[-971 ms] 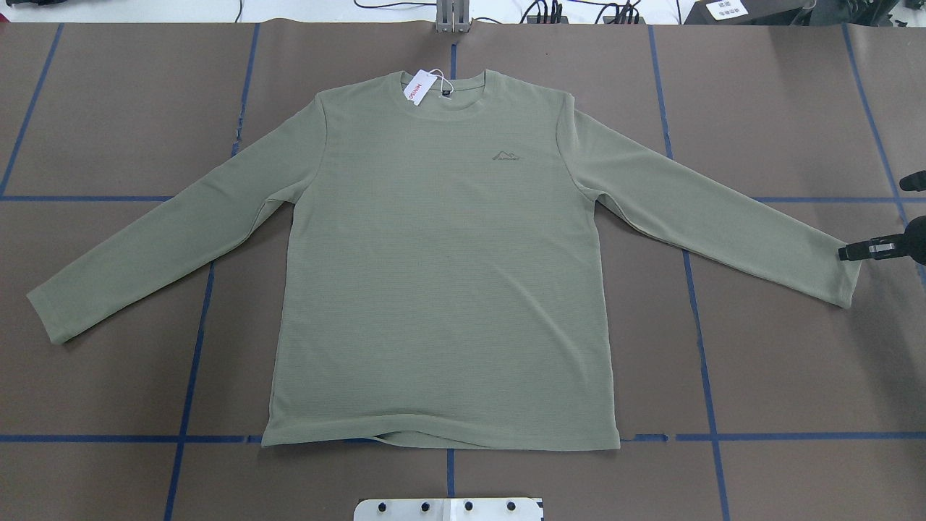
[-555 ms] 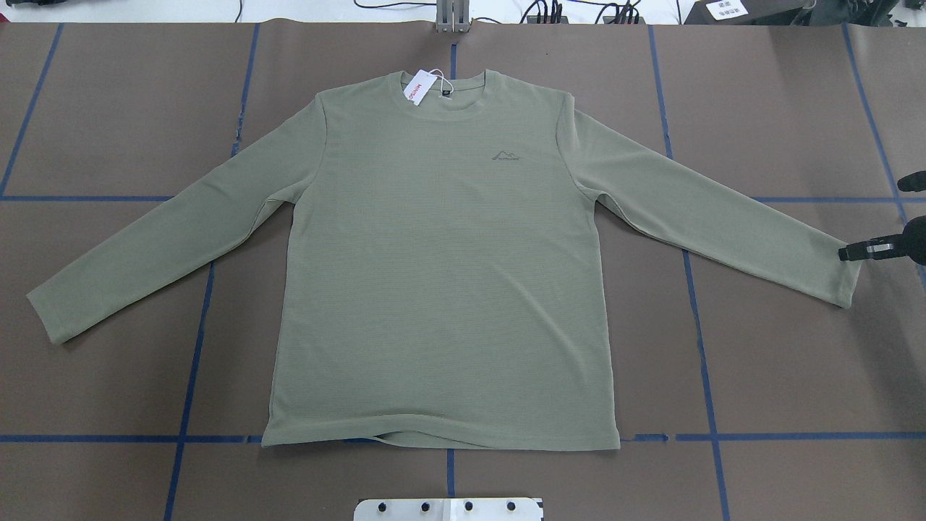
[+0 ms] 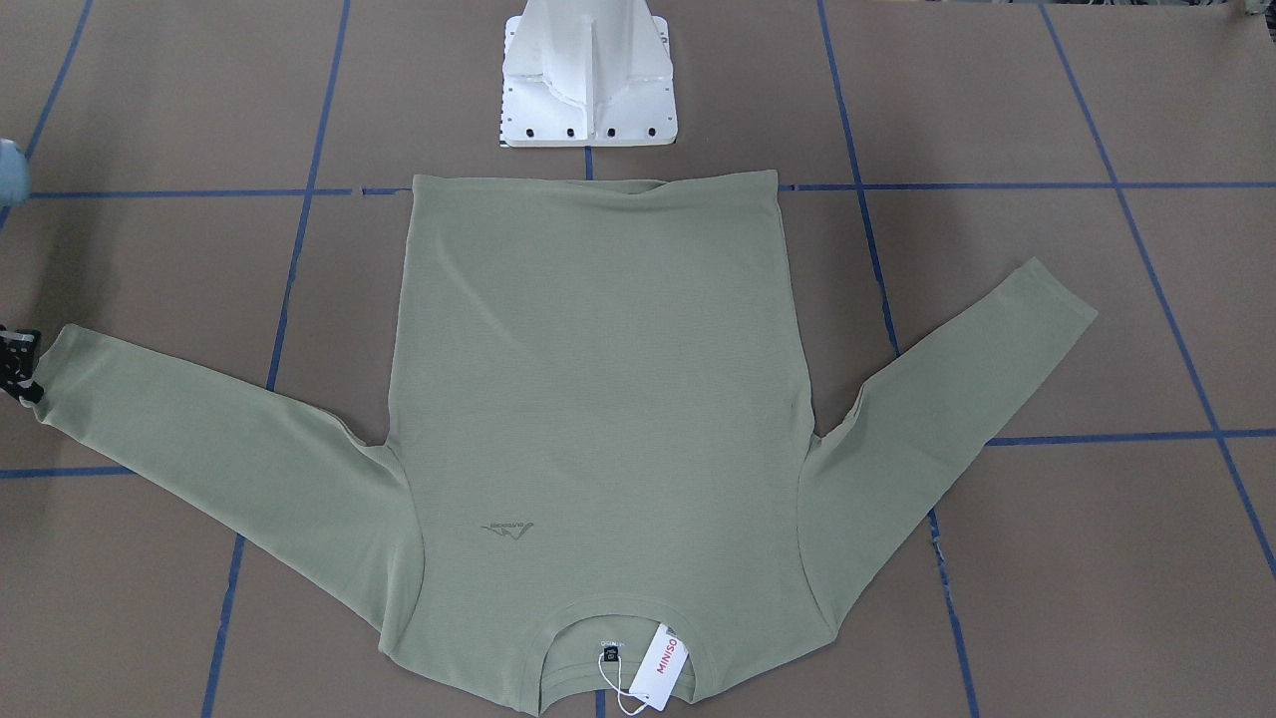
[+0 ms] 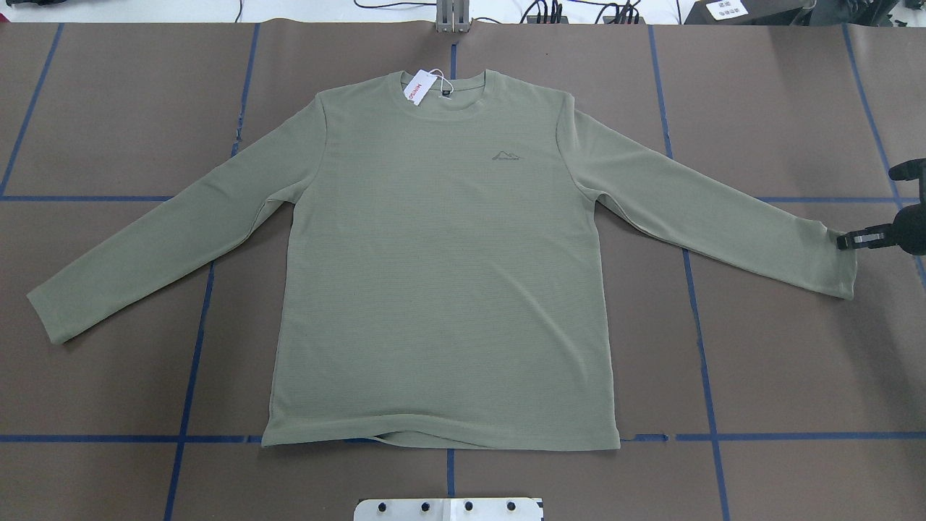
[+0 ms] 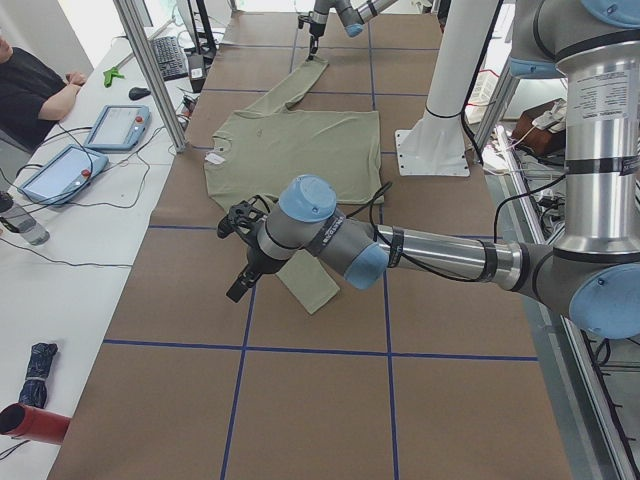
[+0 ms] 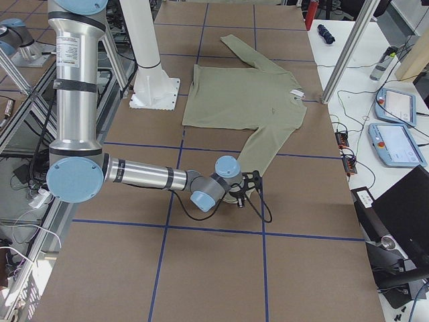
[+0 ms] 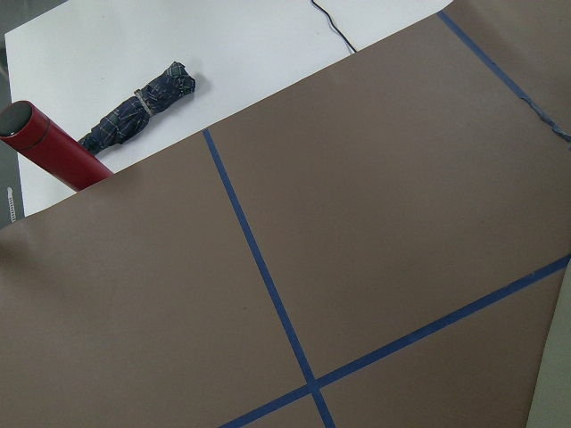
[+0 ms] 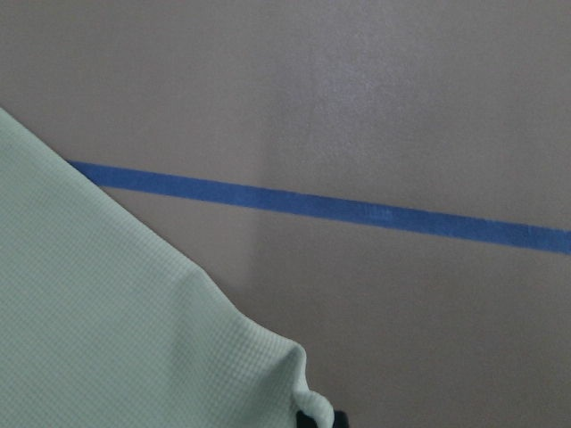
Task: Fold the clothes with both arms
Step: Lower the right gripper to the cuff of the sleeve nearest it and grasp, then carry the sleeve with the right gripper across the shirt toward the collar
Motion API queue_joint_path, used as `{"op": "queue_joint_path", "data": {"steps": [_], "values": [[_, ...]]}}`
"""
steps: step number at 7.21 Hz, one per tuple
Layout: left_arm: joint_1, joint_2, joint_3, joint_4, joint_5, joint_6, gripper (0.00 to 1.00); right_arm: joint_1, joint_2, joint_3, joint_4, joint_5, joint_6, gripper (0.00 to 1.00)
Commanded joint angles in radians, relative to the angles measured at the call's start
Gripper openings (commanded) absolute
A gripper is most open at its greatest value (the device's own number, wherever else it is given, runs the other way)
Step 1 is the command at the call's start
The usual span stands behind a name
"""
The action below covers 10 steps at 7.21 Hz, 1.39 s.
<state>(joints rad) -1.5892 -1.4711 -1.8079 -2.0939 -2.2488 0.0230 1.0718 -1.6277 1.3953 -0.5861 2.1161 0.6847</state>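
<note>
On the robot's right side, the right gripper [image 4: 843, 240] is pinched shut on the cuff [image 4: 845, 271] of the shirt [image 4: 441, 275]. From there the sleeve [image 4: 709, 210] runs long, back toward the shirt's middle. The shirt lies flat on the table [image 4: 796, 362], front up. Since a moment ago that cuff has slid a little toward the collar side. Far across, the left gripper [image 5: 236, 290] hangs near the other cuff; I cannot tell if it is open.
</note>
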Motion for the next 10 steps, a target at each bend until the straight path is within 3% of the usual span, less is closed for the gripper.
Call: {"op": "queue_joint_path", "data": {"steps": [1, 3, 5, 6, 7, 8, 10], "values": [[0.0, 0.0, 0.001, 0.0, 0.0, 0.0, 1.0, 0.016, 0.005, 0.109, -0.117, 0.002, 0.001, 0.0], [0.0, 0.0, 0.001, 0.0, 0.0, 0.0, 1.0, 0.023, 0.005, 0.397, -0.478, -0.024, 0.01, 0.0], [0.0, 0.0, 0.001, 0.002, 0.0, 0.0, 1.0, 0.016, 0.134, 0.56, -0.784, -0.068, 0.142, 0.0], [0.0, 0.0, 0.001, 0.002, 0.0, 0.0, 1.0, -0.051, 0.281, 0.562, -0.902, -0.124, 0.314, 0.0], [0.0, 0.0, 0.001, 0.002, 0.0, -0.002, 1.0, -0.156, 0.451, 0.541, -1.057, -0.243, 0.437, 0.0], [0.0, -0.003, 0.009, 0.002, 0.0, -0.002, 1.0, -0.218, 0.655, 0.449, -1.195, -0.339, 0.555, 0.0], [0.002, -0.011, 0.028, 0.002, 0.0, 0.0, 1.0, -0.312, 0.937, 0.203, -1.192, -0.475, 0.724, 0.0]]}}
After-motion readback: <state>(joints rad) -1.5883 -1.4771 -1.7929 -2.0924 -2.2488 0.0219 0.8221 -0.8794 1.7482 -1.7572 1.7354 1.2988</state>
